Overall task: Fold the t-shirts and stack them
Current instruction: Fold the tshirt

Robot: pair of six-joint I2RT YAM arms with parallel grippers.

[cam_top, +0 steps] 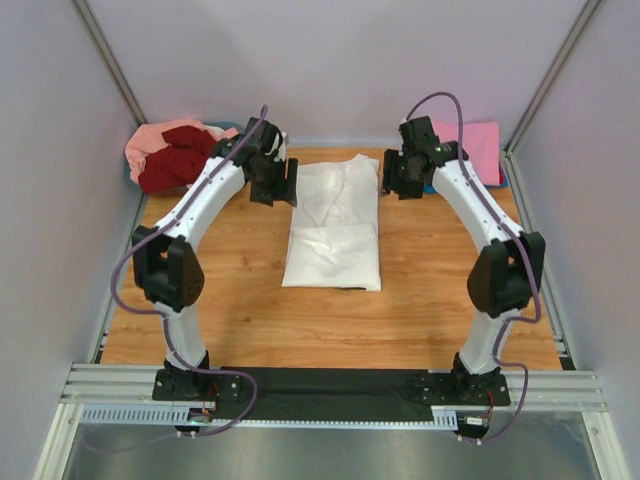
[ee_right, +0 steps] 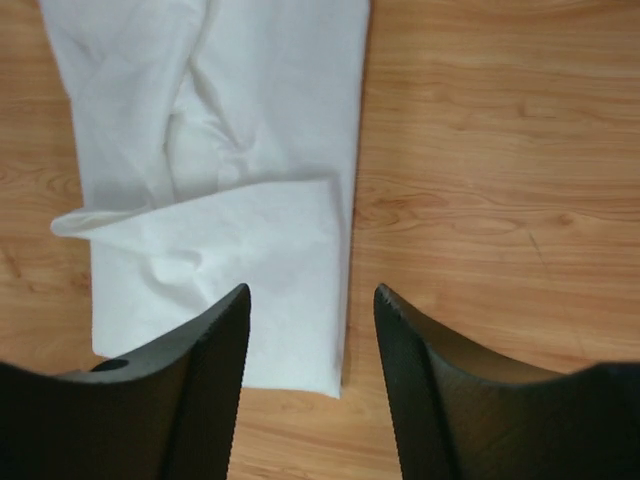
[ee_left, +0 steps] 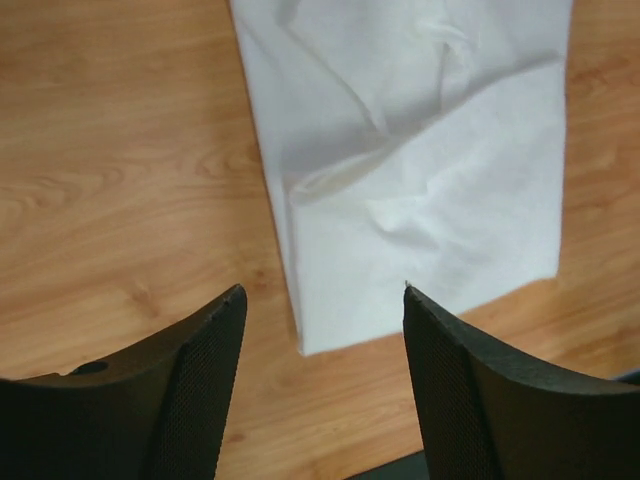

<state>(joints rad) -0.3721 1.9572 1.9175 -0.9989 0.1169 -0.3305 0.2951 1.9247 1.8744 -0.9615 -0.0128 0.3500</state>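
An off-white t-shirt lies folded into a long strip in the middle of the wooden table. My left gripper hovers over the shirt's far left edge. In the left wrist view the left gripper is open and empty, with the shirt below and beyond it. My right gripper hangs over the far right edge. The right wrist view shows the right gripper open too, above the shirt's right border. Neither gripper touches the cloth.
A loose heap of salmon-pink and dark red shirts sits at the back left corner. A bright pink shirt lies flat at the back right. Walls close in on three sides, and a metal rail runs along the near edge.
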